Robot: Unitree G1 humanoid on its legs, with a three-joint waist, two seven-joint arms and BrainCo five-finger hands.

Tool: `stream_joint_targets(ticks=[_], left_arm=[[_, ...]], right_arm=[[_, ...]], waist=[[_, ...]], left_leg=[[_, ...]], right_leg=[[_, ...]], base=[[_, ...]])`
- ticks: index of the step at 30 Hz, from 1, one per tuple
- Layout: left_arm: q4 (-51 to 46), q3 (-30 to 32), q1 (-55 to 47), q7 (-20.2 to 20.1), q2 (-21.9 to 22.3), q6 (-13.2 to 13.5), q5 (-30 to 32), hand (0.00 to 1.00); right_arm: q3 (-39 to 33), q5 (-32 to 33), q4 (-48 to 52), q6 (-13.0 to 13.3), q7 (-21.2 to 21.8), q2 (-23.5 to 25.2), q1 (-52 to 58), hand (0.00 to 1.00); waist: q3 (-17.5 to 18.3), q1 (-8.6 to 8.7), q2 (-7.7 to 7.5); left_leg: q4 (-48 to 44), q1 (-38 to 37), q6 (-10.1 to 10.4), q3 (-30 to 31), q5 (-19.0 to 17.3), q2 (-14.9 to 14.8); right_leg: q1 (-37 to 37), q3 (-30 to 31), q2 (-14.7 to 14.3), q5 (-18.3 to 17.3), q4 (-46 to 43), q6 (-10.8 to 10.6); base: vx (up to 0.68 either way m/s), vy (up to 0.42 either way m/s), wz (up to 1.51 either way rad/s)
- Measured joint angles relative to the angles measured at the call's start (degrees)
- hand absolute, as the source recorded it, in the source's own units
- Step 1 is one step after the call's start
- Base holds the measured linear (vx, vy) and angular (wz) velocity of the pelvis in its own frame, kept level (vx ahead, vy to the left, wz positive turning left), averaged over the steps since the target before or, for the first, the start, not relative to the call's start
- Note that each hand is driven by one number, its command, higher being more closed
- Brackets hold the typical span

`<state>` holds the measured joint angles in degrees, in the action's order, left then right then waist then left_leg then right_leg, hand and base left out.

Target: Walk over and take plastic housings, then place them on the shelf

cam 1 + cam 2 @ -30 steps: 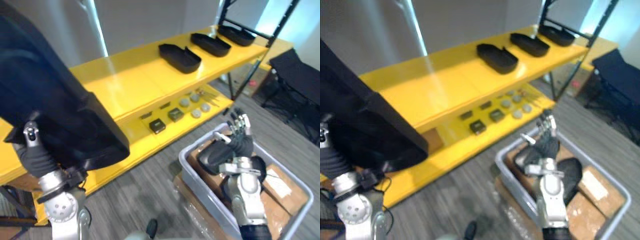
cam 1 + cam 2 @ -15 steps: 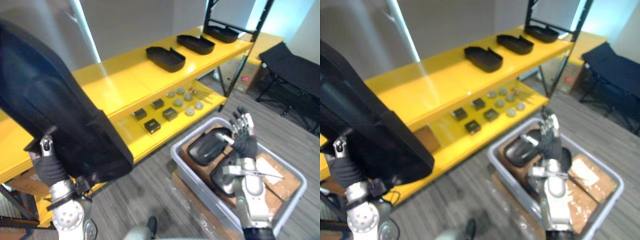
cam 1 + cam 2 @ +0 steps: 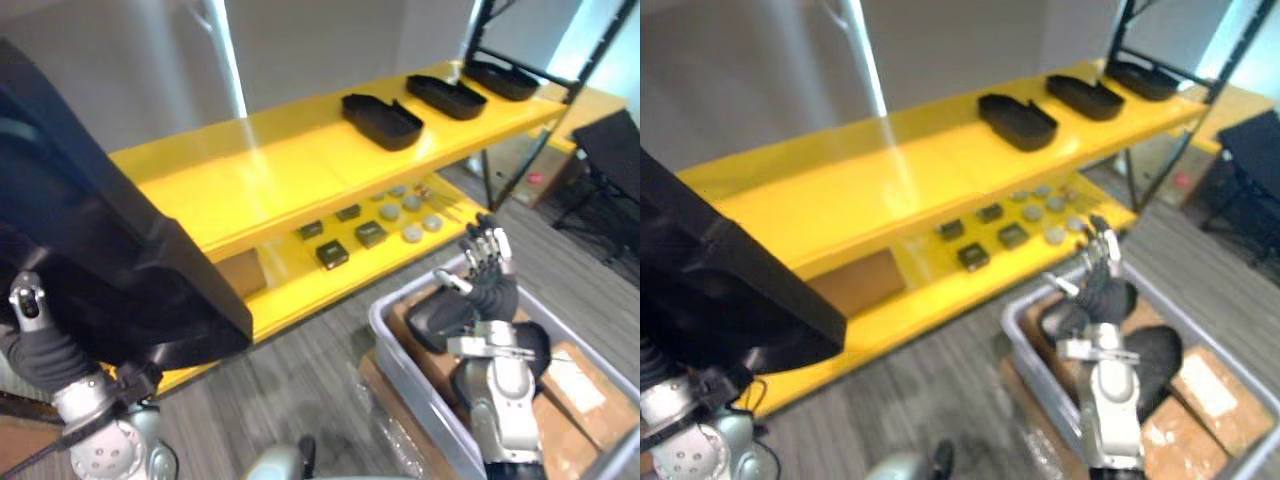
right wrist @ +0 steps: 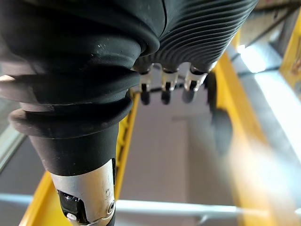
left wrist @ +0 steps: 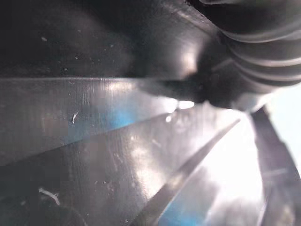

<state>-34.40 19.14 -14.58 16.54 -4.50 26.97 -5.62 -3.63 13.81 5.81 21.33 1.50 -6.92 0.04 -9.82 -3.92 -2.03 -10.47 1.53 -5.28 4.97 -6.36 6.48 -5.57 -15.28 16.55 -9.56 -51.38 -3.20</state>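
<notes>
In the left eye view, the large black plastic housing (image 3: 110,250) sits against the left hand (image 3: 45,350), in front of the yellow shelf (image 3: 270,170) at its near end and not yet on it. The hand's fingers are behind the housing, so I cannot tell how they grip. Three more housings (image 3: 382,120) already lie on the shelf's top board toward its far end, with bare board between them and the carried one. The right hand (image 3: 487,270), fingers straight and spread and holding nothing, hangs in front of the shelf over a grey bin (image 3: 400,345) with further housings inside. The right eye view shows the same layout. The left wrist view shows the housing's glossy black wall right against the hand's ribbed cover. The right wrist view shows straight fingers (image 4: 163,87) with nothing between them. To place it well, I judge the housing should be lifted above the top board's front edge, set flat on the bare stretch, and released only once fully resting.
</notes>
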Motion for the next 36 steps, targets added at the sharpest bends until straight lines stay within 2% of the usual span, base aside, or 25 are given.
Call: stream_joint_targets(ticks=[2, 3, 5, 6, 7, 8, 9, 10, 11, 12, 13, 14, 15, 16, 17, 22, 25, 30, 32, 36], left_arm=[[0.67, -0.72, 2.30, 0.71, -1.35, 0.00, 0.32, 1.00], [3.16, -2.19, 6.08, 1.03, -3.44, -0.19, 0.45, 1.00], [6.19, -3.49, 9.68, 1.37, -4.96, -0.82, 0.49, 1.00], [7.98, -4.41, 10.85, 1.73, -5.69, -1.63, 0.50, 1.00], [8.65, -4.65, 10.59, 2.28, -6.13, -2.16, 0.50, 1.00], [8.92, -4.53, 9.48, 2.84, -6.16, -2.80, 0.49, 1.00], [9.06, -4.70, 8.71, 2.98, -5.22, -2.96, 0.43, 1.00], [8.95, -4.86, 7.19, 2.81, -3.61, -3.54, -0.10, 1.00], [8.95, -4.95, 6.52, 2.35, -2.81, -3.67, -0.65, 1.00], [8.95, -5.10, 6.39, 2.20, -2.49, -3.69, -0.69, 1.00], [8.93, -5.87, 6.55, 1.53, -1.63, -3.66, -0.72, 1.00], [8.95, -7.23, 6.89, 0.59, -1.17, -3.63, -0.80, 1.00], [8.96, -8.02, 7.10, 0.33, -1.08, -3.62, -0.79, 1.00], [8.99, -9.76, 7.84, -0.52, -1.07, -3.62, -0.66, 1.00], [8.99, -11.20, 8.74, -1.46, -1.05, -3.60, -0.68, 1.00], [9.00, -12.05, 9.63, -1.90, -1.13, -3.69, -0.55, 1.00], [9.00, -11.31, 8.35, -1.46, -1.15, -3.89, -0.20, 1.00], [8.94, -10.81, 3.74, -0.91, -0.31, -6.36, -0.03, 1.00], [8.94, -10.48, 1.97, -0.92, 1.47, -6.40, -0.29, 1.00], [8.63, -10.21, 0.81, -1.59, 3.27, -5.90, -0.83, 1.00]], right_arm=[[-0.15, 0.02, 0.11, 1.47, 1.25, -0.54, -1.44, 0.00], [-0.28, 0.27, 0.59, 1.87, 2.76, -2.41, -2.88, 0.00], [-0.32, 1.32, 0.87, 2.16, 4.62, -5.10, -4.19, 0.00], [-0.30, 1.83, 0.87, 2.06, 5.80, -6.57, -5.37, 0.00], [-0.15, 2.93, 0.85, 1.93, 6.67, -6.94, -6.57, 0.00], [0.17, 4.01, 0.70, 1.89, 7.83, -7.06, -8.32, 0.00], [0.23, 4.34, 0.43, 1.86, 8.38, -7.54, -9.22, 0.00], [0.46, 5.82, 0.02, 0.97, 9.02, -8.40, -10.66, 0.00], [0.37, 6.49, -0.23, 0.31, 9.53, -9.16, -11.61, 0.00], [0.38, 6.80, -0.27, 0.02, 9.66, -9.48, -11.80, 0.00], [0.36, 7.43, -0.26, -0.28, 9.65, -9.97, -11.86, 0.00], [0.25, 7.90, -0.26, -0.84, 9.61, -10.01, -11.90, 0.00], [0.25, 7.89, -0.27, -1.22, 9.60, -9.98, -11.87, 0.00], [0.22, 7.89, -0.26, -1.56, 9.48, -9.90, -11.67, 0.00], [0.22, 7.86, -0.19, -1.58, 9.38, -9.45, -11.23, 0.00], [0.34, 7.29, 0.62, -1.40, 7.23, -5.66, -8.72, 0.00], [0.58, 6.09, 0.65, -0.84, 5.41, -2.81, -7.06, 0.00], [4.34, 5.14, 0.82, -0.30, 3.49, 0.31, -2.48, 0.00], [4.88, 5.10, 0.83, -0.58, 3.28, 2.17, -0.41, 0.00], [4.93, 5.15, 0.82, -1.53, 2.20, 2.62, 0.80, 0.00]], waist=[[0.03, 0.95, 0.29], [0.18, 1.74, 0.46], [0.32, 1.77, 0.31], [0.67, 1.67, -0.26], [1.12, 1.52, -0.97], [1.91, 1.27, -2.22], [1.99, 1.02, -1.45], [2.21, -0.08, 0.34], [2.24, -0.73, 1.43], [2.38, -0.76, 1.81], [2.68, -0.42, 2.28], [2.84, 0.26, 2.58], [2.84, 0.78, 2.76], [3.10, 1.72, 3.23], [3.20, 1.85, 3.28], [3.32, 1.39, 2.76], [3.47, 1.37, 2.51], [3.67, 1.64, 1.92], [3.83, 1.66, 1.32], [3.71, 1.60, 0.97]], left_leg=[[-0.01, -1.15, 0.87, 2.90, -0.03, -0.57], [-0.15, -1.58, 1.77, 6.10, -0.46, -0.94], [-0.42, -1.64, 2.25, 8.50, -0.73, -0.79], [-0.50, -1.78, 2.73, 8.78, -1.03, -0.45], [-0.64, -2.10, 3.40, 8.73, -1.45, 0.06], [-1.81, -1.60, 4.76, 8.69, -2.45, 0.94], [-2.88, -1.29, 5.36, 8.73, -3.10, 0.43], [-4.78, -0.26, 6.33, 8.45, -3.70, -1.14], [-5.53, -0.15, 7.30, 8.38, -4.29, -2.32], [-5.65, -0.09, 7.52, 7.79, -4.28, -2.88], [-5.64, 0.50, 8.07, 3.57, -4.39, -4.34], [-4.95, 0.65, 8.16, -3.24, -4.34, -6.27], [-4.28, 0.68, 8.13, -6.73, -4.22, -7.51], [-2.24, 0.62, 7.35, -13.09, -2.42, -10.03], [-0.78, 0.29, 7.13, -16.61, -1.10, -10.00], [4.42, -1.60, 6.09, -16.27, 1.99, -6.70], [5.63, -2.52, 6.05, -16.37, 2.19, -6.23], [7.65, -3.31, 5.99, -16.43, 2.76, -5.99], [6.00, -1.93, 5.98, -15.87, 2.77, -6.02], [6.00, -1.61, 5.97, -14.99, 2.76, -6.27]], right_leg=[[-1.18, 1.44, -2.77, -3.01, 4.19, 0.40], [-1.40, 4.75, -6.15, -4.43, 14.11, 0.67], [-1.32, 8.86, -8.10, -4.12, 23.37, -0.19], [-0.53, 9.14, -8.18, -2.45, 28.73, -1.62], [0.22, 9.05, -7.64, -0.26, 32.20, -1.60], [1.43, 8.98, -7.13, 3.98, 36.35, -1.93], [2.69, 8.13, -7.41, 4.07, 37.51, -2.20], [4.72, 7.01, -9.02, 5.35, 40.82, -1.45], [6.79, 5.33, -10.07, 5.71, 43.35, -0.96], [7.82, 4.23, -10.43, 5.81, 44.22, -0.81], [9.64, 1.93, -10.75, 5.88, 45.56, -0.57], [11.13, -0.51, -10.76, 5.67, 46.21, -0.23], [11.81, -1.88, -10.76, 5.59, 46.34, -0.10], [12.80, -4.29, -10.67, 5.26, 46.32, 0.25], [13.25, -5.84, -9.93, 5.12, 46.25, 0.13], [13.71, -8.36, -7.43, 4.64, 46.02, -0.53], [13.94, -8.29, -7.14, 4.64, 46.01, -0.53], [14.12, -7.86, -7.42, 4.66, 47.23, -0.55], [14.20, -7.83, -7.63, 4.75, 48.38, -0.64], [13.69, -7.24, -7.99, 4.83, 48.54, -0.77]], base=[[0.27, -0.027, 0.94], [0.25, -0.082, 1.08], [0.17, -0.114, 1.07], [0.18, -0.160, 1.02], [0.24, -0.239, 0.93], [0.24, -0.236, 0.61], [0.22, -0.242, 0.47], [0.19, -0.211, 0.38], [0.17, -0.191, 0.43], [0.16, -0.167, 0.66], [0.13, -0.134, 0.88], [0.11, -0.117, 0.95], [0.10, -0.096, 1.01], [0.09, -0.053, 0.92], [0.09, -0.017, 0.83], [0.07, 0.077, 0.37], [0.03, 0.045, -0.01], [-0.01, -0.001, -0.06], [-0.02, -0.025, 0.07], [-0.04, -0.026, 0.00]])
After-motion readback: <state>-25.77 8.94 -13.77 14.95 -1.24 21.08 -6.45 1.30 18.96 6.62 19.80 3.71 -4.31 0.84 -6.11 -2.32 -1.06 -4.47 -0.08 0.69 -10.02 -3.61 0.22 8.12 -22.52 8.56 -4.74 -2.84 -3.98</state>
